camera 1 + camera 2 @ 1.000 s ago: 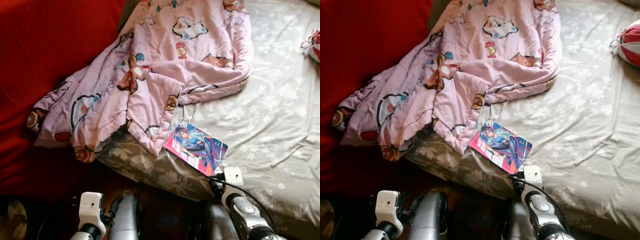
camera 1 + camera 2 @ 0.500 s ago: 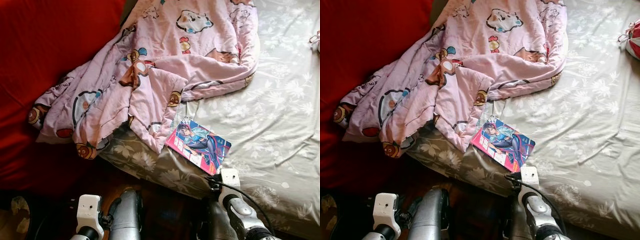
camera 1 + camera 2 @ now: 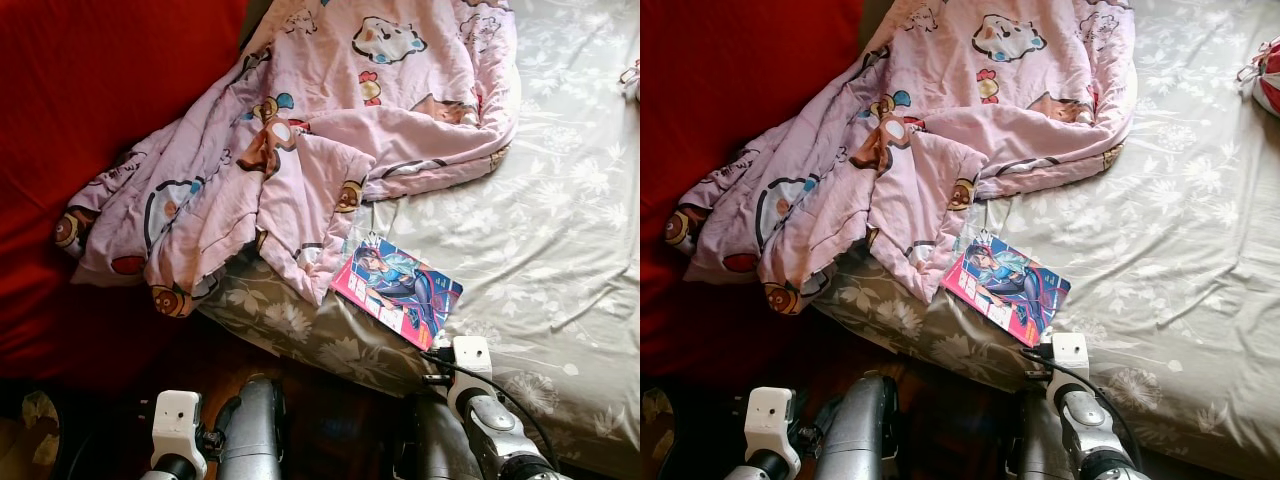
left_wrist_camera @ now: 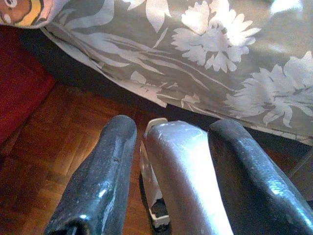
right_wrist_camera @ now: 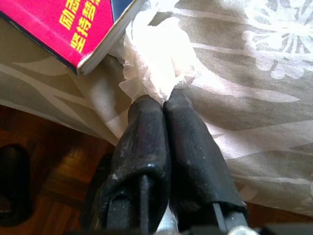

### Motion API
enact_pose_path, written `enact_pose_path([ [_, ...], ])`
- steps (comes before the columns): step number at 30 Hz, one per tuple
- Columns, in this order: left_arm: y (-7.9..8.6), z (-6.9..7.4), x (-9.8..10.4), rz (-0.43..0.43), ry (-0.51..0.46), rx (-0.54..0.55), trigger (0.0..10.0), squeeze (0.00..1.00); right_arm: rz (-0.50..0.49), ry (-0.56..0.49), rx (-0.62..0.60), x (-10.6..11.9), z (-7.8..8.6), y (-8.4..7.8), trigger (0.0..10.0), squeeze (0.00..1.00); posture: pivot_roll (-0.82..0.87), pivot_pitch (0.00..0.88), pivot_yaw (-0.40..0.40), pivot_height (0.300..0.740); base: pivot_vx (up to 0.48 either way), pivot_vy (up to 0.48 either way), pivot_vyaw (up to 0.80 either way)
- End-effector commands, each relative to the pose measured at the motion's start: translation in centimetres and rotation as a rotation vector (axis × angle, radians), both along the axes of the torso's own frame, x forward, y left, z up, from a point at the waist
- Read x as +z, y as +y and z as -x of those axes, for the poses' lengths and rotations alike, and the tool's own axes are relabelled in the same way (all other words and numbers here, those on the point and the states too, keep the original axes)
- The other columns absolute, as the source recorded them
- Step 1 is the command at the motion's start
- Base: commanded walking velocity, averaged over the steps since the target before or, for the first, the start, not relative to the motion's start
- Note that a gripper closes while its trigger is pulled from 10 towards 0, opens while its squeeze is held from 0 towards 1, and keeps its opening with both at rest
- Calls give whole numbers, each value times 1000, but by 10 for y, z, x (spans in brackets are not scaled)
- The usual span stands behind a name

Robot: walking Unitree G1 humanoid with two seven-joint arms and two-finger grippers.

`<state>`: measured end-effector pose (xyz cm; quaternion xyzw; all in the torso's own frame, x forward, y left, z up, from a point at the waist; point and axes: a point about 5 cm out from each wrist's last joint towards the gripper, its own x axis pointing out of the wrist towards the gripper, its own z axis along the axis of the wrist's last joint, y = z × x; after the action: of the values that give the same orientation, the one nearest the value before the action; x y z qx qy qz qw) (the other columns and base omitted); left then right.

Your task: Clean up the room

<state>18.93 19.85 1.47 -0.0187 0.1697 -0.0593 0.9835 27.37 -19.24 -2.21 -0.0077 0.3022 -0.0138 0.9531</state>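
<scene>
Right gripper (image 5: 164,105) clenched on crumpled tissue (image 5: 155,58) beside book (image 3: 396,291) at bed (image 3: 560,220) edge; pickup step. Next: lift clear, find bin. Left gripper (image 4: 168,147) idle, released.

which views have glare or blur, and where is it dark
Right wrist view: the tissue in the right claw is blown out white. Left wrist view: the left claw is soft and close. Eye views: sharp, with the floor in shadow.

tissue (image 5: 155,58): crumpled paper | book (image 3: 396,291): glossy cover | bedsheet (image 3: 540,230): matt cloth | floor (image 4: 44,161): polished wood
</scene>
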Motion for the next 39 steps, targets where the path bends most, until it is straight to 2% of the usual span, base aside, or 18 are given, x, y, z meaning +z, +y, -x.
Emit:
enact_pose_path([
  [1,3,9,-10,-7,59,11,10000,0,-12,51,-16,-10,10,1,0,0,221,326,37,626,0,0,0],
  [7,1,-2,-14,-2,55,22,10000,0,-25,46,-7,-9,9,5,0,0,209,296,24,626,0,0,0],
  [9,-1,-13,-14,3,41,25,10000,0,-39,18,-63,-5,6,1,0,0,188,256,11,626,0,0,0],
  [10,-1,-13,-14,3,41,25,10000,0,-39,18,-63,-5,6,1,0,0,188,256,11,626,0,0,0],
  [14,-1,-22,-14,6,31,31,10000,0,-68,-41,-125,1,1,-5,0,0,170,228,5,626,0,0,0],
  [17,-2,-36,-15,10,21,38,10000,0,-98,-127,-189,8,-2,-12,0,0,139,179,-5,626,0,0,0],
  [20,-4,-46,-15,16,11,44,10000,0,-124,-211,-227,11,2,-16,0,0,114,149,-12,626,0,0,0],
  [23,-5,-51,-15,17,10,46,10000,0,-125,-240,-222,13,3,-16,0,0,100,138,-15,626,0,0,0],
  [26,-7,-58,-14,26,0,52,10000,0,-124,-343,-208,20,10,-17,0,0,78,121,-19,626,0,0,0],
  [30,-8,-63,-16,32,-7,60,10000,0,-131,-422,-218,27,20,-19,0,0,62,104,-15,626,0,0,0],
  [33,-8,-65,-16,33,-9,60,10000,0,-144,-463,-177,33,26,-14,0,0,55,98,-13,626,0,0,0],
  [34,-8,-66,-16,33,-8,61,10000,0,-152,-469,-157,35,25,-10,2510,0,49,95,-12,626,0,0,0],
  [35,-8,-68,-16,32,-8,62,10000,0,-163,-472,-130,36,23,-5,10000,0,43,91,-12,626,0,0,0],
  [39,-8,-72,-16,37,-14,70,10000,0,-197,-450,-148,35,15,-2,10000,0,50,81,-12,626,0,0,0],
])
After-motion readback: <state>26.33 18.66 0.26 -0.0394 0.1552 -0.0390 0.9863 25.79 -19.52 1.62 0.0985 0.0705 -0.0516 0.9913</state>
